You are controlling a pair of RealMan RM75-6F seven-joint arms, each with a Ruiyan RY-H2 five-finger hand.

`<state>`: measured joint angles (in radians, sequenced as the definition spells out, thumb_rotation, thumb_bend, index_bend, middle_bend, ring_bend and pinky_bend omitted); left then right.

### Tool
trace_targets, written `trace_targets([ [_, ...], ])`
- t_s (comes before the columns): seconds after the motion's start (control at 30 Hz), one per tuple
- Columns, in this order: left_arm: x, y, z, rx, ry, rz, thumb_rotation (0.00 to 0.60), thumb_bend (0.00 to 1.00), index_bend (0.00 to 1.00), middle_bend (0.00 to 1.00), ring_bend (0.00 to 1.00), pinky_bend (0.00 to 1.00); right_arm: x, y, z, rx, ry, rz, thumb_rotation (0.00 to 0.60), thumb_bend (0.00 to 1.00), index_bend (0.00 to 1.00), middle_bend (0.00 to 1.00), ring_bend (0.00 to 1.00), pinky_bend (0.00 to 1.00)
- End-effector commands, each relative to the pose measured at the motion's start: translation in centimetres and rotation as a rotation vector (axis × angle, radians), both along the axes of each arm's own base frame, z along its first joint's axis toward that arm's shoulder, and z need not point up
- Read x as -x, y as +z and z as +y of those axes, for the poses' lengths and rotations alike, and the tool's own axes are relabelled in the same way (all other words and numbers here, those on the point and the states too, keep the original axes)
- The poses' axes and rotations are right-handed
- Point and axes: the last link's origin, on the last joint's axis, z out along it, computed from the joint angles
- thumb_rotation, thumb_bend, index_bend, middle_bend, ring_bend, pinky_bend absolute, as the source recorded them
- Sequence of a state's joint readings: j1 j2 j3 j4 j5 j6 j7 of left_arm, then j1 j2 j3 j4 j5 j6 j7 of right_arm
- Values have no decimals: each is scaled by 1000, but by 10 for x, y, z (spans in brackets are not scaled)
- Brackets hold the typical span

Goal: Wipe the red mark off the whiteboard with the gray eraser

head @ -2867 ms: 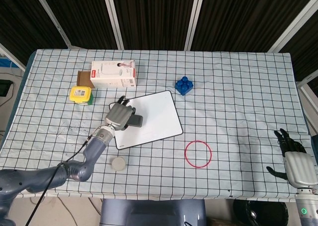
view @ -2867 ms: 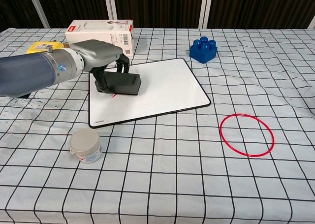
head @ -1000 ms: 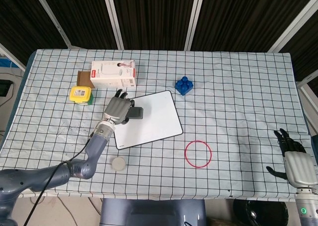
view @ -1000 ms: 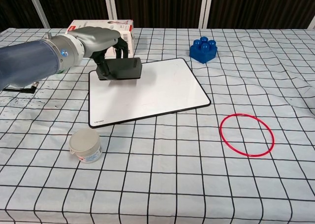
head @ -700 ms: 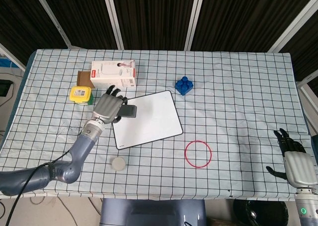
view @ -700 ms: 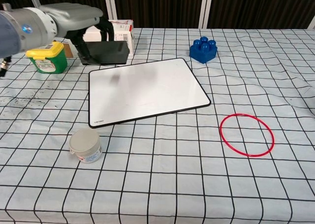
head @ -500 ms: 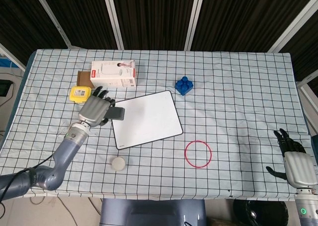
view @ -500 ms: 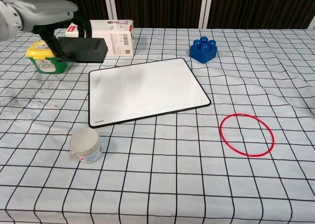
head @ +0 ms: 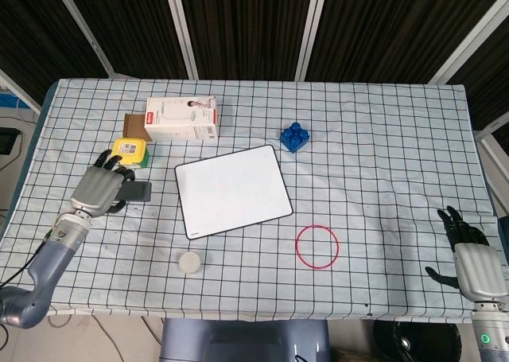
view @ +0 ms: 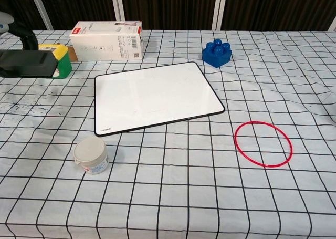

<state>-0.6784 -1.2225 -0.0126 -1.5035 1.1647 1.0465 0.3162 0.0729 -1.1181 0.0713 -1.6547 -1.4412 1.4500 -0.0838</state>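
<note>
Dark slatted panels back a table spread with a black-gridded white cloth; at its near-left edge the left hand grasps the gray eraser, fingers wrapped over one end so the block juts toward the whiteboard; in the chest view the eraser hangs level at the frame's left edge, apparently clear of the cloth. Just beyond the hand sits a yellow-lidded green tub, with a white carton further back; toward the robot and to the right of the hand stands a small round white pot. Well to the hand's right, the whiteboard lies flat and shows no red mark in either view, so the wiping looks finished and the eraser is probably being carried aside for setting down. Beyond the board rest a blue block and a red ring; the right hand idles at the near right edge, fingers spread, holding nothing.
</note>
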Motion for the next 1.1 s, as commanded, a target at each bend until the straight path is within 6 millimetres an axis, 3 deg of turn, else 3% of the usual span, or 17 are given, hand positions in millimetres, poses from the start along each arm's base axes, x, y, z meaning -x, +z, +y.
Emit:
trace_targets([
  [0.03, 24, -7, 1, 16, 46, 3, 600, 247, 427, 485, 129, 69, 0, 0, 0, 2, -2, -1, 600, 40, 0, 47, 181, 213],
  [0.5, 44, -34, 9, 53, 80, -15, 600, 246, 420, 477, 130, 69, 1, 0, 0, 3, -6, 0, 600, 40, 0, 47, 181, 213],
  [0.77, 46, -41, 9, 69, 76, 3, 600, 233, 391, 451, 128, 67, 1, 1, 0, 2, -5, 2, 600, 40, 0, 47, 181, 213],
  [1.1, 43, -38, 6, 64, 68, 24, 600, 127, 145, 226, 85, 67, 1, 1, 0, 4, -2, 7, 600, 40, 0, 47, 181, 213],
])
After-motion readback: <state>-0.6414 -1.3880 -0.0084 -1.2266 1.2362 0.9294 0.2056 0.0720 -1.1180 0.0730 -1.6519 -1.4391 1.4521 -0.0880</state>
